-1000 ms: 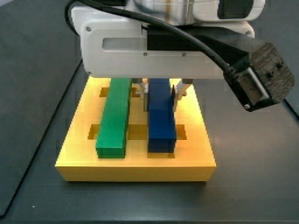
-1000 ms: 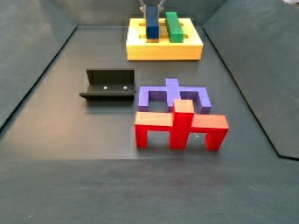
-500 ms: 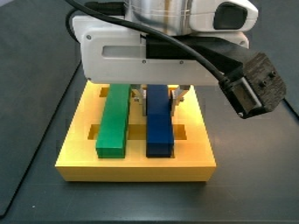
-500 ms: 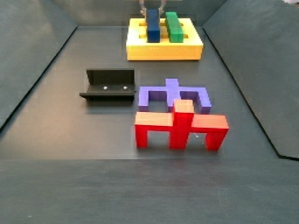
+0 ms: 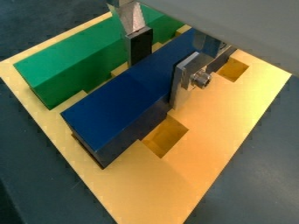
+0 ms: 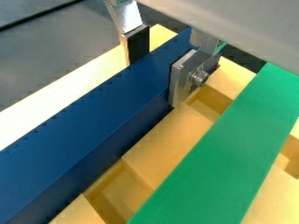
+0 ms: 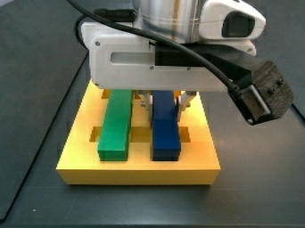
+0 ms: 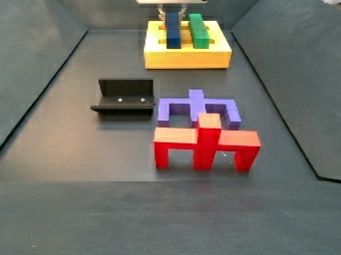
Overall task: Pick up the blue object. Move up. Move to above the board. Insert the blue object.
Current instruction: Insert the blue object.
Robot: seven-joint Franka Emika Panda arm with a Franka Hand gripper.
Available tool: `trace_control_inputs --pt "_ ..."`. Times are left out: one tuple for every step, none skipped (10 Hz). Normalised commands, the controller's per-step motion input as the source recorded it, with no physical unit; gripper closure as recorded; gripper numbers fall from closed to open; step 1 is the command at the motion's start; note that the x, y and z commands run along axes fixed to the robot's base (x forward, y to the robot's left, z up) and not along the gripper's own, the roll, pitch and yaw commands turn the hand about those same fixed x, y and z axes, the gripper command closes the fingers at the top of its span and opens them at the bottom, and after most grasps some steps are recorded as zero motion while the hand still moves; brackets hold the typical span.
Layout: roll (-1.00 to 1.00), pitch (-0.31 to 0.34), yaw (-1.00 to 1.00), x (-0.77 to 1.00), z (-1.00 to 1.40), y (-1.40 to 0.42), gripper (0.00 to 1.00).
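The blue object (image 7: pixel 166 134) lies flat in a groove of the yellow board (image 7: pixel 137 169), beside the green bar (image 7: pixel 116 125). My gripper (image 7: pixel 163 102) hangs just above its far end, its fingers straddling the bar. In both wrist views the blue object (image 5: pixel 122 109) (image 6: pixel 93 131) runs between my fingers, one pad (image 5: pixel 138 44) on one side and one plate (image 5: pixel 184 77) on the other, both pressed against it. The gripper (image 8: pixel 173 12) is at the back of the floor above the board (image 8: pixel 186 58). It holds the blue object.
The fixture (image 8: pixel 123 97) stands mid-left on the dark floor. A purple block (image 8: pixel 200 108) with a red cross piece (image 8: pixel 206 144) lies nearer the front. Grey walls enclose the floor on both sides.
My gripper has come down a little towards the board. The blue object has come down into its groove and now lies level.
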Motion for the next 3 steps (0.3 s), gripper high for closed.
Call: trace_control_inputs --pt "-0.01 -0.074 0.0 -0.06 -0.38 0.0 1.0" --pt "0.0 -0.016 0.03 0.0 -0.13 0.0 1.0" --pt "0.0 0.0 0.0 0.0 0.0 0.0 1.0"
